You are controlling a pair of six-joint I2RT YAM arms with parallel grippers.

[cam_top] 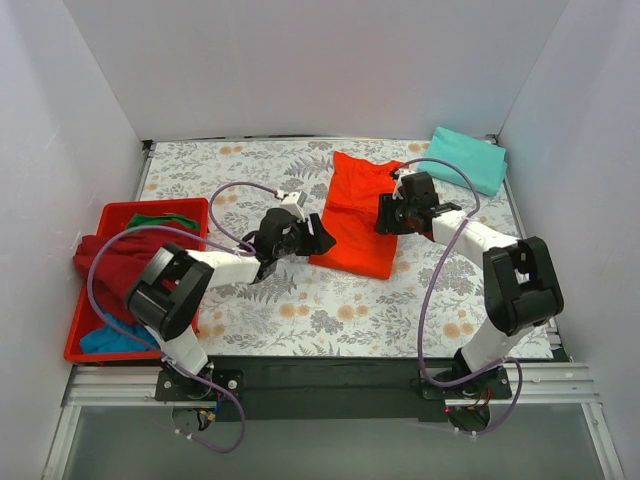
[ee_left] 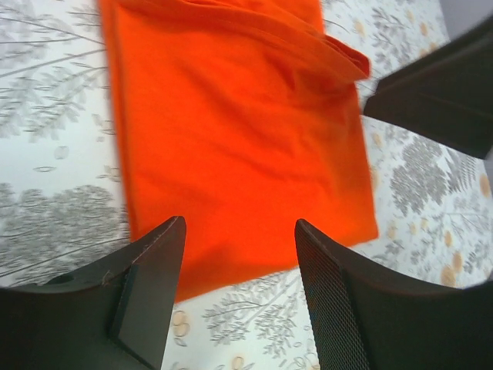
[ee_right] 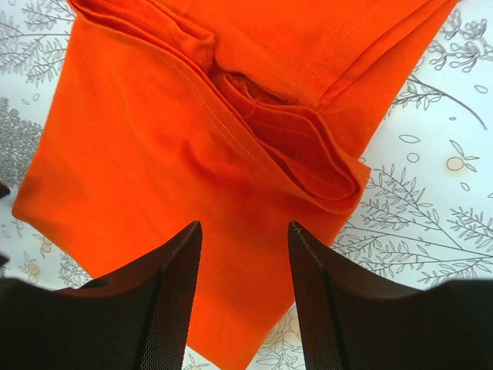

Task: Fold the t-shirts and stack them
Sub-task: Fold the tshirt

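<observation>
One orange t-shirt (cam_top: 350, 222), one teal t-shirt (cam_top: 468, 158)

White arm links (cam_top: 225, 262), black joints (cam_top: 520, 285), looping purple cables (cam_top: 245, 184), black mesh-textured gripper fingers (ee_right: 331, 308)

i find open tabletop (cam_top: 340, 310) at six o'clock of the orange shirt (cam_top: 352, 225). the red tray (cam_top: 160, 203) walls off nine o'clock; a folded teal shirt (cam_top: 468, 158) sits at two o'clock.
</observation>
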